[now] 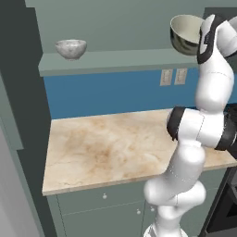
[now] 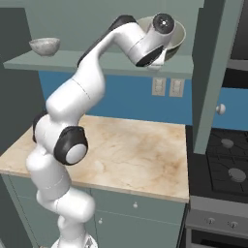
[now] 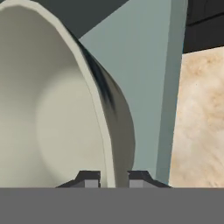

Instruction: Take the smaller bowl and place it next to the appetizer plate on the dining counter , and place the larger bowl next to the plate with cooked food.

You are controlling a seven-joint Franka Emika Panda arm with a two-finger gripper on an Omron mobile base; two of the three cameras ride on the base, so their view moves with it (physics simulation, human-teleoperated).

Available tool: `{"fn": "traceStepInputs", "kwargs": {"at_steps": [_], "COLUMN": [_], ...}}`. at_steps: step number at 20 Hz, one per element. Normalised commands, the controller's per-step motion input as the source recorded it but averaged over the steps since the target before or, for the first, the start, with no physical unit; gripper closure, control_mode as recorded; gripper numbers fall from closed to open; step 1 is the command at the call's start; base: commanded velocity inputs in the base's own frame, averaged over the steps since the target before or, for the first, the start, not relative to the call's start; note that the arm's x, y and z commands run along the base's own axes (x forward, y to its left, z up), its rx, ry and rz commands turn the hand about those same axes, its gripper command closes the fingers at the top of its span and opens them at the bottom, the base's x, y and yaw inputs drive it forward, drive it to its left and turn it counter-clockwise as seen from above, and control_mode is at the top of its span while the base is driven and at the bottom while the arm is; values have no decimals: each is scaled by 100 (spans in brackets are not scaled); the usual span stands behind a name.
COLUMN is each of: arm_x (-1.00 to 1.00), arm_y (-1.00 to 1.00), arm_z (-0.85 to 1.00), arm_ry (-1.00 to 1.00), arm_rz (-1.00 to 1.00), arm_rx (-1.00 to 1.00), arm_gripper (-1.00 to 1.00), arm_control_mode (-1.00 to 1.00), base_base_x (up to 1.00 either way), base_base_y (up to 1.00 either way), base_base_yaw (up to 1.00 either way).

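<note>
The marbled bench (image 1: 106, 148) is seen below a grey-green shelf (image 1: 115, 60), and the shelf is taken as the landmark. The larger bowl (image 1: 185, 33) is found at the shelf's right end, tipped well off level with its cream inside turned outward; whether it rests on the shelf or is just clear of it cannot be told. Its wall is straddled by the pincer (image 3: 113, 178): in the hand view one fingertip is seen inside the cream hollow and the other against the dark outer side, with the rim running up between them. The pincer is thus judged closed on the bowl's rim, so the bowl lies directly ahead of the fingers, its wall in line with them. The coming move is judged to turn on this edge grip, since a deep bowl held by one side may swing as it is drawn away from the shelf. The smaller bowl (image 1: 71, 48) is left upright near the shelf's left end, well apart from the pincer.
</note>
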Motion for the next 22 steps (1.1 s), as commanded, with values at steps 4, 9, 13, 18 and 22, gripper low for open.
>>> {"fn": "traceStepInputs", "kwargs": {"at_steps": [4,9,13,18,22], "arm_x": [-100,-100,-100,-100,-100], "arm_y": [28,44,25,19,18], "arm_z": [0,12,25,26,31], "arm_ry": [-34,-11,13,15,28], "arm_rz": [-15,-9,-2,0,-1], "arm_rx": [-1,-4,-6,-4,-1], "arm_gripper": [100,100,100,100,100], "arm_control_mode": [-100,-100,-100,-100,-100], "base_base_x": [0,0,0,0,0], "base_base_y": [0,0,0,0,0], "base_base_yaw": [0,0,0,0,0]}}
